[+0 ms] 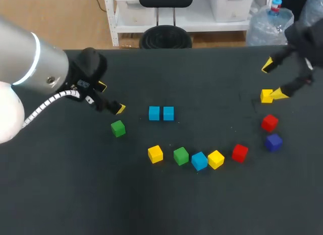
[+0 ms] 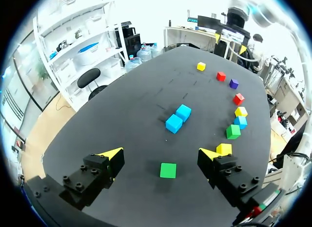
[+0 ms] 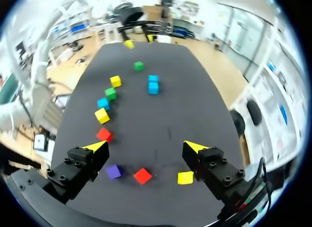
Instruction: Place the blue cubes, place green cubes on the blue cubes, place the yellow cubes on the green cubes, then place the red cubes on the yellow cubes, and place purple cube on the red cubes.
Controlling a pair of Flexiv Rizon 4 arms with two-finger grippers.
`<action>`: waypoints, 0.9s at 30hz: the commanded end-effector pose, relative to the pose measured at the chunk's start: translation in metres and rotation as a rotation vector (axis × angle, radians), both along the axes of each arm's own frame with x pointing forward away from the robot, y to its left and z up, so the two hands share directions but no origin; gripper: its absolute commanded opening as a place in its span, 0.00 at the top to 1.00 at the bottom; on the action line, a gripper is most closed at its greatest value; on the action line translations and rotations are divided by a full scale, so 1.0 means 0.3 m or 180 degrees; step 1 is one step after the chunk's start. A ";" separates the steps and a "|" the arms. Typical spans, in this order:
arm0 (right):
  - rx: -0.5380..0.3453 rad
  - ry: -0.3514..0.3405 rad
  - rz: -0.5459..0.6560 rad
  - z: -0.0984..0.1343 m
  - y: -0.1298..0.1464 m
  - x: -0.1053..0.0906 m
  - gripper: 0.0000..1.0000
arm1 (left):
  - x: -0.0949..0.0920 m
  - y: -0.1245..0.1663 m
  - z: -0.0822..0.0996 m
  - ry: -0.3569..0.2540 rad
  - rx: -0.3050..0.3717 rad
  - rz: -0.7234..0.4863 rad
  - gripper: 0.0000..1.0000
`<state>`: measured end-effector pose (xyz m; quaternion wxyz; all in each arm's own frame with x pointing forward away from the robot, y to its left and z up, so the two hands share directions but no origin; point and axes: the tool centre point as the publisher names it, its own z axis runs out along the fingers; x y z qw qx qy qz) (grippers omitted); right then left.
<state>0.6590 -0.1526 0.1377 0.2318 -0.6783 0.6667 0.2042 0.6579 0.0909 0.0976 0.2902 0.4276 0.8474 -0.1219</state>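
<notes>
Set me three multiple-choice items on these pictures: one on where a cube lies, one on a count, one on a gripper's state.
1. The purple cube lies:
A) beside a red cube
B) between two blue cubes
C) on top of a blue cube

2. The yellow cubes number:
A) one
B) three
C) five

3. The left gripper is:
A) open
B) shut on a blue cube
C) shut on a red cube

Key: 1 A, the two lie side by side in the head view. 2 B, two in the near row, one by the right gripper. 3 A, its fingers stand wide apart, with nothing between them.
</notes>
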 end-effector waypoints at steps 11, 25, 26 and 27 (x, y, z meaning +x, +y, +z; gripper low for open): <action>0.0031 0.0273 0.1504 0.002 -0.015 0.025 0.00 | -0.003 -0.003 0.001 -0.0002 0.0015 0.0016 0.00; 0.0031 0.0273 0.1504 0.002 -0.015 0.025 0.00 | -0.003 -0.003 0.001 -0.0002 0.0015 0.0016 0.00; 0.0031 0.0273 0.1504 0.002 -0.015 0.025 0.00 | -0.003 -0.003 0.001 -0.0002 0.0015 0.0016 0.00; 0.0031 0.0273 0.1504 0.002 -0.015 0.025 0.00 | -0.003 -0.003 0.001 -0.0002 0.0015 0.0016 0.00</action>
